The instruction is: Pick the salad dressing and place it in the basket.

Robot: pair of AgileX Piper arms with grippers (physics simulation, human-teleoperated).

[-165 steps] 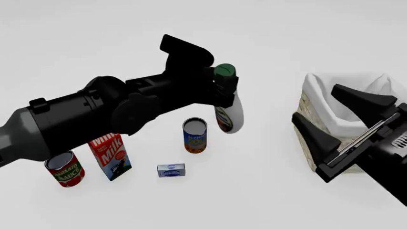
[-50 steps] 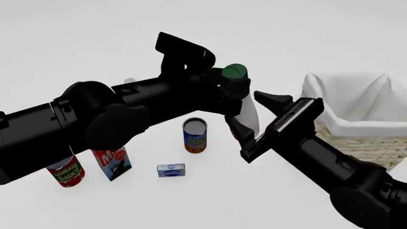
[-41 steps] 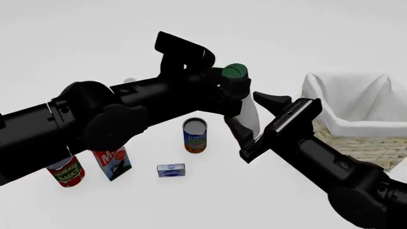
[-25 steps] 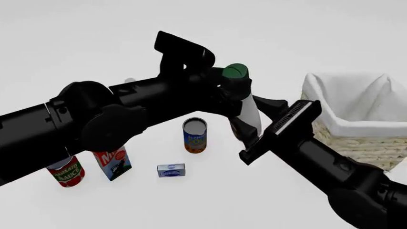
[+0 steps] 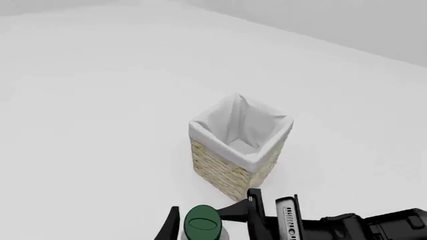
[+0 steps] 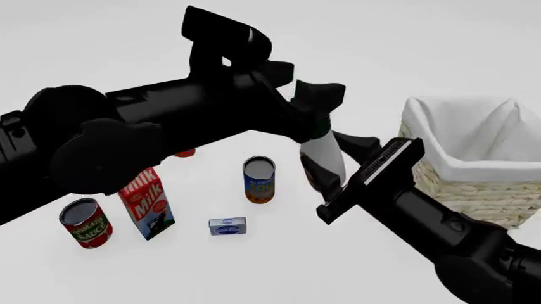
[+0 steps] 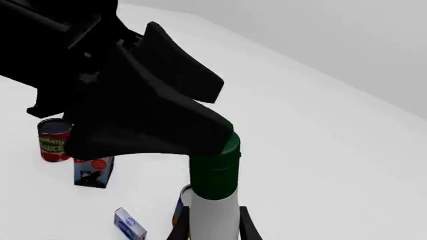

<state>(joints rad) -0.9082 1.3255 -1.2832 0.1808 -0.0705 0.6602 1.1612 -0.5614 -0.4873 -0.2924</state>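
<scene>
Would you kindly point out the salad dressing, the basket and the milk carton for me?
salad dressing (image 7: 215,167): right wrist view, on its dark green cap.
basket (image 6: 473,193): front view, on its woven front wall.
milk carton (image 6: 147,201): front view, on its red front face.

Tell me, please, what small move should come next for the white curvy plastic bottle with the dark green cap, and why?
Probably lift the left gripper clear: its open fingers flank the cap, while the right gripper clamps the bottle by its body, so carrying it to the straw-coloured wicker basket can follow.

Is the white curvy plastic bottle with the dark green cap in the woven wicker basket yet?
Not yet: the bottle hangs upright above the table, left of the basket.
</scene>
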